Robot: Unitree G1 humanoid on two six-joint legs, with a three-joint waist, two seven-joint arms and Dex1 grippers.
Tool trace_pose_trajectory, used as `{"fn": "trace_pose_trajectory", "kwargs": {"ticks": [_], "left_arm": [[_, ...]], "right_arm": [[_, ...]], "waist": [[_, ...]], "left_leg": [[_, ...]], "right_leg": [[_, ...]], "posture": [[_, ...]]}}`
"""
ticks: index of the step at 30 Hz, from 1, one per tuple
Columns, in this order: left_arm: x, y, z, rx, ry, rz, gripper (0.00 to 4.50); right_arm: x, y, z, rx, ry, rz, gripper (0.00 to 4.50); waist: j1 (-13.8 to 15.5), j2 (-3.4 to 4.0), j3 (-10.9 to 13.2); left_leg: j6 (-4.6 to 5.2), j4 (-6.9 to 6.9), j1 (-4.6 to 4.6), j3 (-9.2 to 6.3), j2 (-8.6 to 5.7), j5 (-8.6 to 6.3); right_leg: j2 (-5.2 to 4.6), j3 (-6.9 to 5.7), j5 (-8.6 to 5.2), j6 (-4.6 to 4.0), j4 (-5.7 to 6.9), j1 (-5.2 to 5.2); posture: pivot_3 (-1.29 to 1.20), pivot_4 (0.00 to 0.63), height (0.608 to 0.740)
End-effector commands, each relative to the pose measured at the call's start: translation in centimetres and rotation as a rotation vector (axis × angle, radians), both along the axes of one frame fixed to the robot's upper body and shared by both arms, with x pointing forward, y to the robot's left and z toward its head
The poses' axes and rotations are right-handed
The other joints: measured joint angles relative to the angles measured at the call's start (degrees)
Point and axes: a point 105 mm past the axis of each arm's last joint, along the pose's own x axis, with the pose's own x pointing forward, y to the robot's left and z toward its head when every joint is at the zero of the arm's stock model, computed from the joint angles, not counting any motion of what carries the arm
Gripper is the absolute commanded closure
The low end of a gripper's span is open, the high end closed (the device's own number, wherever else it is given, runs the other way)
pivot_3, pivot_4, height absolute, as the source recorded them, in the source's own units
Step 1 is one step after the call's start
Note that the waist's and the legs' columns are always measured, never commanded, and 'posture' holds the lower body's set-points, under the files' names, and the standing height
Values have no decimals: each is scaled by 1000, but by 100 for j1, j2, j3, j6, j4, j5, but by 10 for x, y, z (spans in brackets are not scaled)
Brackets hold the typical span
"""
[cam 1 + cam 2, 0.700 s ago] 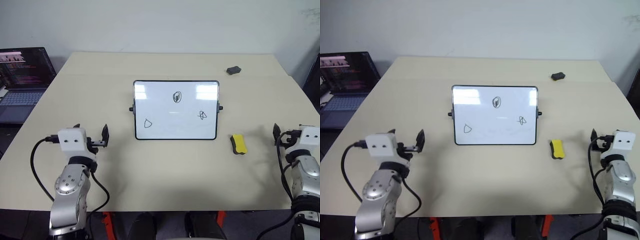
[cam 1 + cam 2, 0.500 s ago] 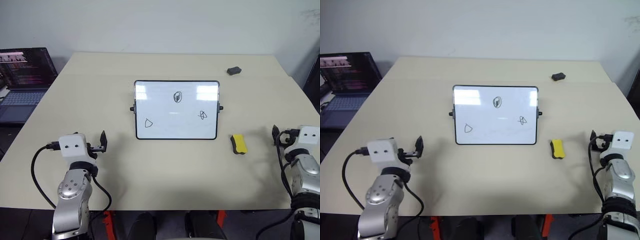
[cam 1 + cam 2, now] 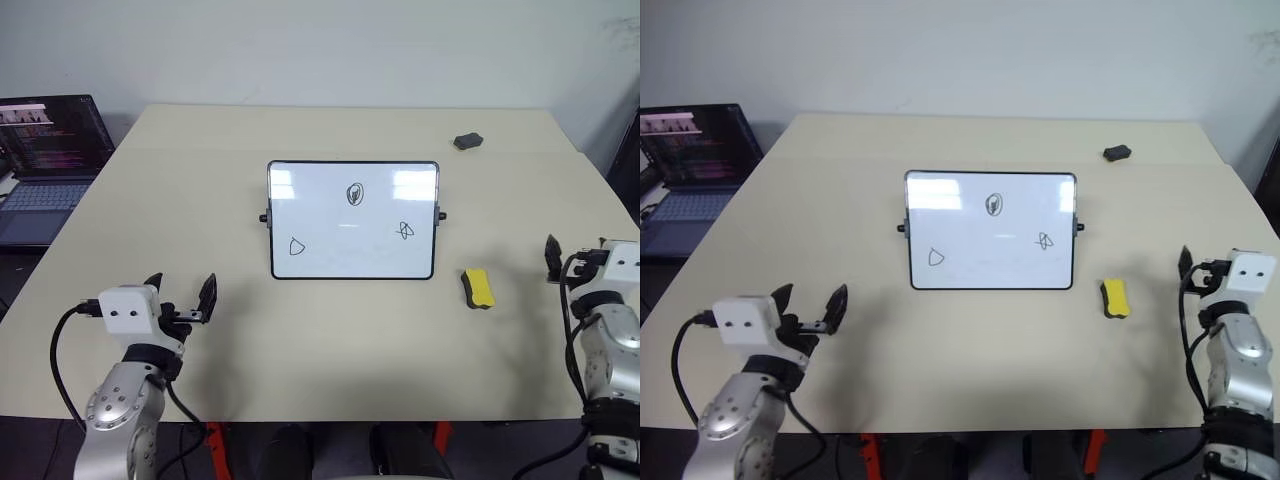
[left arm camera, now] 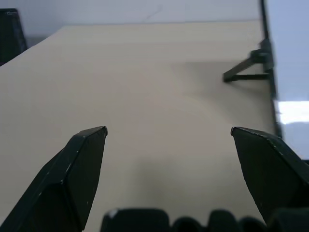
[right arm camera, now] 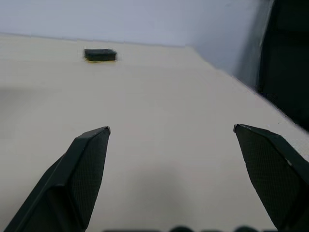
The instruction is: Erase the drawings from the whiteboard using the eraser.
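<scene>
Glossy whiteboard [image 3: 352,235], matt beige table [image 3: 330,340]

The laptop [image 3: 45,165] at ten o'clock is cut off by the picture's edge. The whiteboard [image 4: 289,58] is cropped in the left wrist view.

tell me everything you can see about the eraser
The eraser is a small oblong block, bright yellow on top with a black layer along its side. It lies flat on the beige table, just off the whiteboard's lower right corner, apart from it. Nothing else touches it.
</scene>
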Motion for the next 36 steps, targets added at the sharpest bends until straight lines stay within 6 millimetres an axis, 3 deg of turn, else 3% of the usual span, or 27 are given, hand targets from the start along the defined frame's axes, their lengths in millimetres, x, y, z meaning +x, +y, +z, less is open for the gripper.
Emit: {"fn": "trace_pose_trajectory", "kwargs": {"ticks": [1,7,10,12,17,26,36], "left_arm": [[4,-9,26,54,-54,-119,0],[14,-63,52,7,-61,-427,0],[12,-95,63,89,-31,-677,0],[6,-116,61,196,18,-850,0],[1,-142,63,134,90,-1095,0],[-10,-138,48,224,238,-1260,0],[1,-138,52,311,205,-1307,0]], "right_arm": [[-7,27,29,57,-68,100,38],[-21,52,47,187,-60,198,38],[-27,66,39,188,34,239,38],[-31,80,27,89,175,288,38],[-35,94,23,105,277,260,38],[-25,120,-5,117,407,283,38],[-16,109,-10,103,401,206,38]], "waist": [[2,8,4],[29,6,4],[24,7,4],[13,16,4],[-27,17,6],[-24,18,8],[-6,15,10]], "left_leg": [[0,0,0,-2,0,0],[0,11,-3,-7,-9,0],[0,5,-4,-13,-3,0],[0,0,-2,-13,-4,0],[0,1,-4,-3,-5,0],[1,-5,-12,-2,1,0],[1,-5,-16,-5,0,0]], "right_leg": [[0,-1,0,0,0,0],[-5,-4,2,4,-2,7],[0,-11,1,2,-2,3],[3,-10,-1,-1,-2,1],[5,-1,-2,1,-3,-1],[17,4,-6,-3,-3,-17],[15,-1,-6,-3,-5,-19]], "posture": [[0,150,740],[0,150,740],[0,150,740],[0,150,740],[0,150,740],[0,150,740],[0,150,740]]}}
